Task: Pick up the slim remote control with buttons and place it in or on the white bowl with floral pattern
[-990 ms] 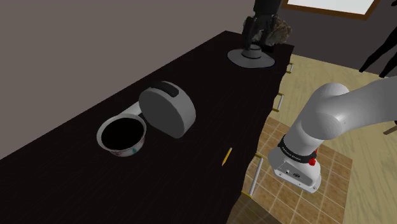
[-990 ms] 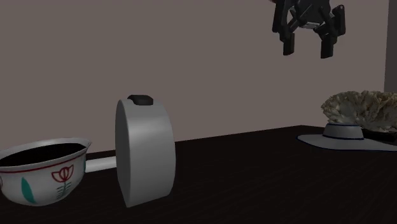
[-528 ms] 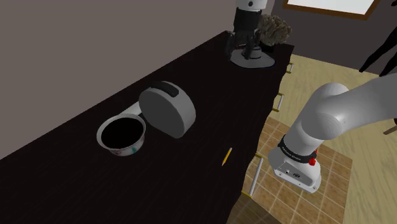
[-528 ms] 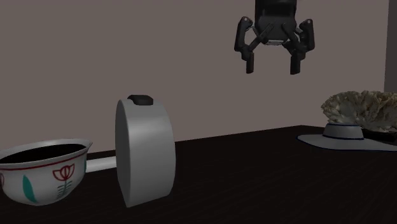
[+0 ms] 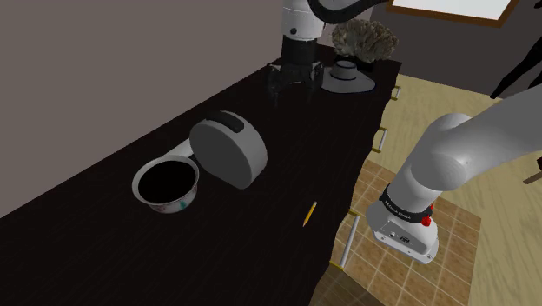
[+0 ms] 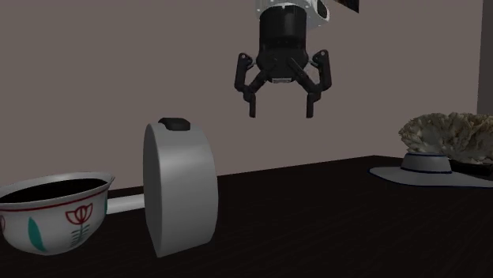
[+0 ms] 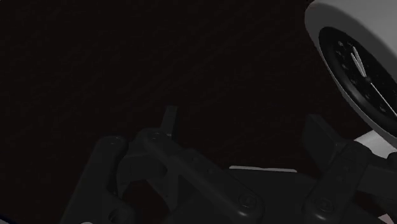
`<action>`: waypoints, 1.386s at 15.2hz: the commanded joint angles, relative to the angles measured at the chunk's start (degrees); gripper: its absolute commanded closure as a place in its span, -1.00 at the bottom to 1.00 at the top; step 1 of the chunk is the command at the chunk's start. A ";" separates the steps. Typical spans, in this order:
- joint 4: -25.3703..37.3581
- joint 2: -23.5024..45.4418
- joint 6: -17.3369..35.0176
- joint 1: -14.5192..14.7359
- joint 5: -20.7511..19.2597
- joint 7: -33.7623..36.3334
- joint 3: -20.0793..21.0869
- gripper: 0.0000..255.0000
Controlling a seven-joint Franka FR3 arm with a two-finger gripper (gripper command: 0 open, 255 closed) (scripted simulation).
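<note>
On table [image 5: 104,243], between floral bowl [image 6: 55,221] and upright round clock [image 6: 180,189]: slim pale remote [image 6: 125,204], partly hidden. Likely light, rigid, smooth; grip across narrow width. End effector [image 6: 280,107] spread, empty, raised, well apart.

Home, I judge; living room or hallway, can't tell which. Long dark sideboard top [image 5: 261,252] under me, drawer handles [image 5: 346,242] along front edge. Plain grey-brown wall [image 5: 104,61] behind it. Tan tiled floor [image 5: 382,278] beside my base [image 5: 404,233]. Bright framed pane [image 5: 452,9] at shoulder view's upper right. Household bits on top: brimmed hat [image 5: 347,80], round grey clock [image 5: 228,149], floral bowl [image 5: 176,205], pencil [image 5: 309,214].
</note>
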 commanded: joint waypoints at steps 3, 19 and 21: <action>3.36 7.65 4.93 -1.12 0.64 10.05 5.65 -1.00; 30.29 47.47 14.13 -0.42 -18.76 52.91 16.09 -1.00; 35.38 52.65 13.52 1.62 -21.50 57.24 14.99 -1.00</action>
